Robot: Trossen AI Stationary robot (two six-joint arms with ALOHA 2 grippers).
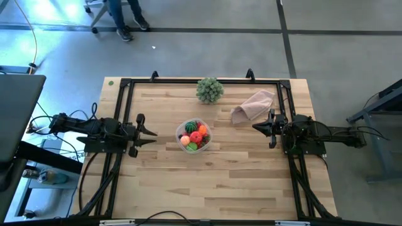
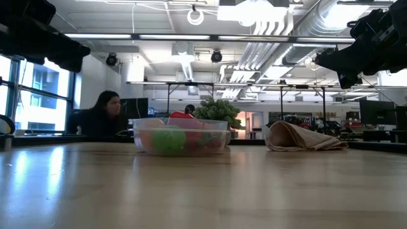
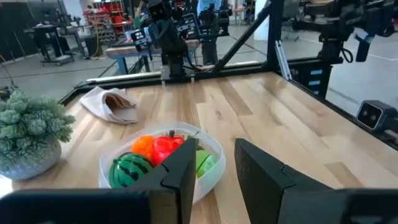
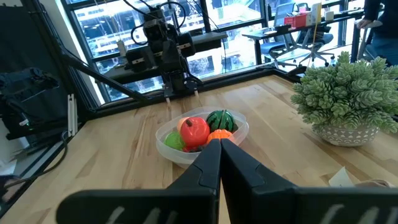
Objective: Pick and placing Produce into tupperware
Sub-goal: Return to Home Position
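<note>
The left gripper point(image 1: 152, 135) sits by the table's left edge, about halfway along it, fingers parted and holding nothing; its own camera shows a plain gap between the two dark fingers point(image 3: 180, 168). The right gripper point(image 1: 254, 127) sits by the right edge opposite, pressed closed on nothing, its tip aimed across the table point(image 1: 220, 182). Between them, near the table's middle, stands the clear tub point(image 1: 178, 133) with the toy produce point(image 1: 196, 135) heaped inside: a red piece on top, orange beside it, a striped dark green one and a light green one against the wall. I see no loose piece on the wood. The tub lies straight ahead of both grippers, nearer the left one, and is about as wide as long, so no axis matters. Toward the far edge stand a leafy green ball point(image 1: 209, 90) and a crumpled cloth point(image 1: 253, 105), the cloth near the right gripper. The filling looks finished to me; both arms seem only to need settling at rest, apart from the tub
</note>
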